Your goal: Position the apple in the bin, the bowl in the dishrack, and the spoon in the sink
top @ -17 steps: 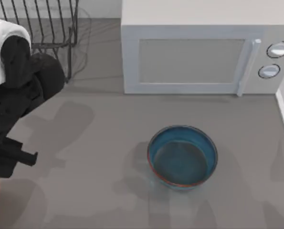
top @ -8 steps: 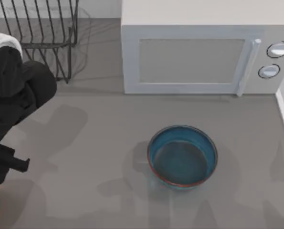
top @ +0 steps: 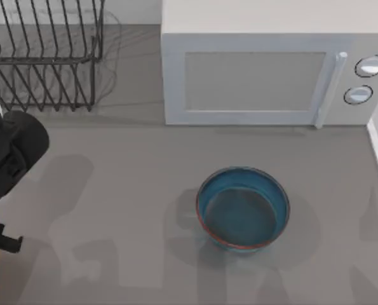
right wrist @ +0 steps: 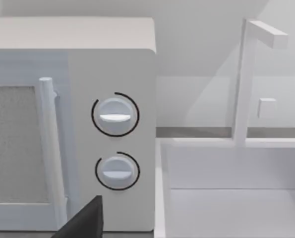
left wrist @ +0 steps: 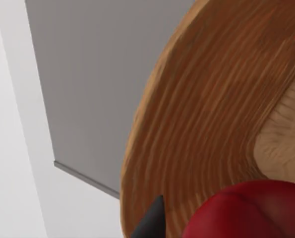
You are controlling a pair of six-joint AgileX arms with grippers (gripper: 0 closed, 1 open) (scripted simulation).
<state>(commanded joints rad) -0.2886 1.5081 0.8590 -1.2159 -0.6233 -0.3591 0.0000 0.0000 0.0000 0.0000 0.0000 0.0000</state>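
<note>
in the left wrist view the left gripper point(left wrist: 197, 225) seems clamped on the apple point(left wrist: 246, 210) right over the bin point(left wrist: 202, 129) (its rim just beneath), so release is straight down.

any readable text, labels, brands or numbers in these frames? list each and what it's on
No readable text in any view.
Microwave: no brand or wording; its two dials carry only arc marks, no numbers.
Bowl, dishrack, bin, apple, sink: all unmarked.
</note>
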